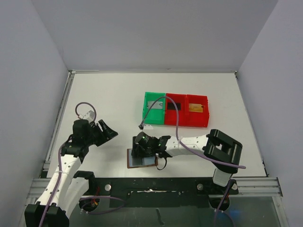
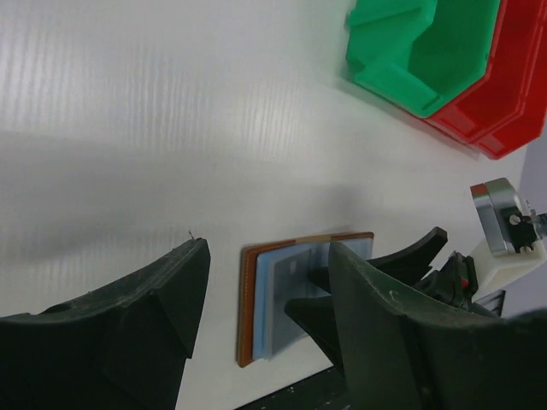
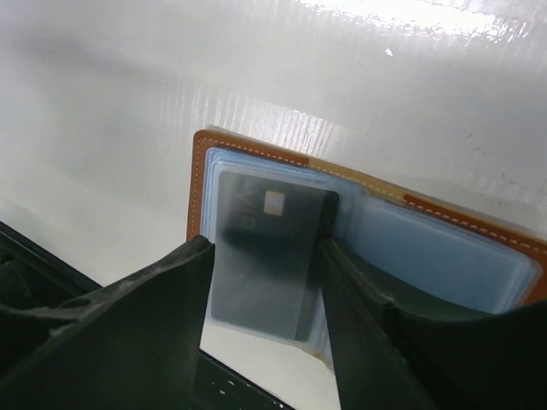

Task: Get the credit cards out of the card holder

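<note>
The card holder (image 1: pixel 142 161) lies open near the table's front edge, brown leather with grey-blue sleeves (image 3: pixel 427 256). A black credit card (image 3: pixel 265 256) sits in its left sleeve, one dark edge poking out toward the fold. My right gripper (image 3: pixel 267 248) reaches down onto it, a finger against each long edge of the card; in the top view the right gripper (image 1: pixel 143 152) stands over the holder. The left gripper (image 1: pixel 108 132) hovers to the left of the holder, open and empty. In the left wrist view the card holder (image 2: pixel 256 299) shows between the left gripper's fingers (image 2: pixel 269 256).
A green tray (image 1: pixel 155 109) and two red trays (image 1: pixel 187 109) stand in a row behind the holder. A pale grey, a black and a golden card-like piece lie in them. The dark front rail (image 1: pixel 156 187) runs just below the holder.
</note>
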`<state>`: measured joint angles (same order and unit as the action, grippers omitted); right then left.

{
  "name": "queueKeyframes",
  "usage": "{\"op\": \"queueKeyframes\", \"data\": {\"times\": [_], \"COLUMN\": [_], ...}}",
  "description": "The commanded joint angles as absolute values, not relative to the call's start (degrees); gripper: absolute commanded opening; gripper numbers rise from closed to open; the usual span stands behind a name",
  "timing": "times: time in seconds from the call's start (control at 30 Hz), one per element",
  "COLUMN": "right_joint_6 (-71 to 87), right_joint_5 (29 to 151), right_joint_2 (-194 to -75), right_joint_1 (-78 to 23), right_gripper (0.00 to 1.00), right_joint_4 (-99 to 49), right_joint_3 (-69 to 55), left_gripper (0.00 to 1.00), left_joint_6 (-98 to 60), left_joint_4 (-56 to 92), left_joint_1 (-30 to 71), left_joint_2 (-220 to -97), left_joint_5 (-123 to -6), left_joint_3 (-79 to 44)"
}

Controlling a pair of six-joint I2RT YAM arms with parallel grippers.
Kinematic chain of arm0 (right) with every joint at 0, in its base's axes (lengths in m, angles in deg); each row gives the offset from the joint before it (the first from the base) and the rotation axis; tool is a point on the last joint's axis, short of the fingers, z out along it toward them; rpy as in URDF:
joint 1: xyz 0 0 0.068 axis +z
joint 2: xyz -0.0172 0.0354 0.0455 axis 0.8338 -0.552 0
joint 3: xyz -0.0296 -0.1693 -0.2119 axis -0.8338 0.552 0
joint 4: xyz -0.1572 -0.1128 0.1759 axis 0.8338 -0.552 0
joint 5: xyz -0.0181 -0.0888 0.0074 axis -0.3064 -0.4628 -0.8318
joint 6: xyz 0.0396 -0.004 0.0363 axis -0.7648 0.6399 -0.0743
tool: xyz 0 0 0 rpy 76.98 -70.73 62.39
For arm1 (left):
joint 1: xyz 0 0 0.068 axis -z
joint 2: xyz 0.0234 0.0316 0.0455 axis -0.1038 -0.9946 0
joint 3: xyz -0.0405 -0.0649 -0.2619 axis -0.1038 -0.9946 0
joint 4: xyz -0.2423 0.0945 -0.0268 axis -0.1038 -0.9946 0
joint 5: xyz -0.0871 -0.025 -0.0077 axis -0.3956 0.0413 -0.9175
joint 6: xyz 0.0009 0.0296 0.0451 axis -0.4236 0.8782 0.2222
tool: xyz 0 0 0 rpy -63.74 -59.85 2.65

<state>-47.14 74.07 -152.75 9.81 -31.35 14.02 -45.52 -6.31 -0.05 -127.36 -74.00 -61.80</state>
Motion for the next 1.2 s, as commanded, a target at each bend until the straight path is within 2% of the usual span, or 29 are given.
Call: {"op": "queueKeyframes", "data": {"times": [0.0, 0.27, 0.53, 0.7, 0.77, 0.97, 1.17], "right_joint_6": [-43.93, -44.78, -42.29, -44.88, -45.80, -44.80, -45.62], "right_joint_5": [68.64, 58.11, 65.09, 65.30, 65.24, 71.23, 75.91], "right_joint_2": [-153.52, -159.01, -162.02, -165.69, -164.64, -158.22, -157.67], "right_joint_1": [12.41, 15.46, 15.41, 15.34, 15.04, 12.82, 11.39], "right_gripper": [0.56, 0.65, 0.75, 0.74, 0.70, 0.58, 0.56], "right_joint_4": [-39.92, -57.13, -50.74, -54.20, -53.34, -40.47, -34.00], "right_joint_3": [7.23, -5.38, -3.53, -4.62, -2.40, 6.51, 10.80], "left_gripper": [0.56, 0.57, 0.57, 0.57, 0.56, 0.57, 0.57], "left_joint_6": [-51.60, -51.79, -57.05, -57.66, -57.30, -56.72, -55.71], "left_joint_4": [-6.10, -14.05, -13.94, -14.36, -14.48, -12.14, -10.24], "left_joint_1": [0.22, 0.17, 0.20, 0.19, 0.20, 0.23, 0.60], "left_joint_2": [-122.53, -119.42, -113.20, -112.87, -113.27, -115.52, -118.31], "left_joint_5": [-79.19, -69.89, -71.93, -74.43, -75.56, -80.31, -85.55], "left_joint_3": [-60.41, -53.11, -56.76, -58.15, -58.13, -58.79, -59.67]}}
